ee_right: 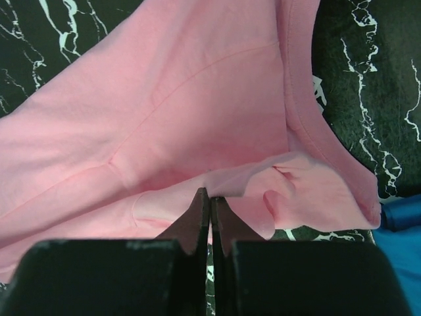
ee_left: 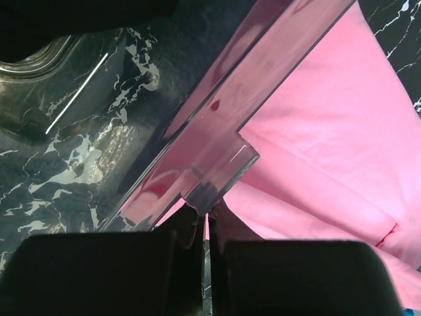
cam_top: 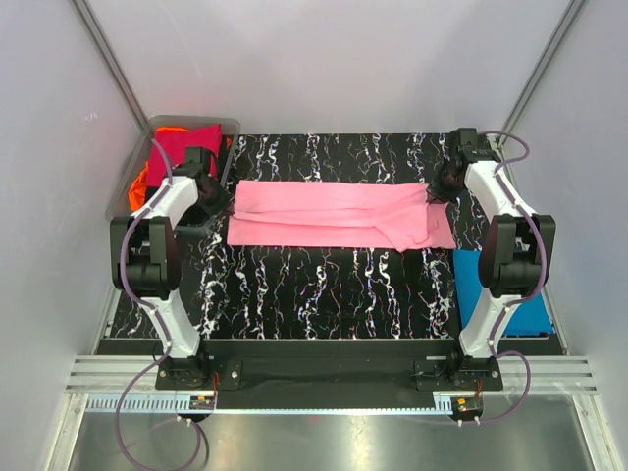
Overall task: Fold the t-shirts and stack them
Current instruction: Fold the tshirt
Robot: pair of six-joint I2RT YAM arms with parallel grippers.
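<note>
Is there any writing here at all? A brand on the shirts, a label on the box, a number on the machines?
No text can be read in any view.
The pink t-shirt is plain, with no print or tag showing.
The blue t-shirt and the clear bin show no label.
The small board on the near rail is too small to tell whether it bears any marks.
</note>
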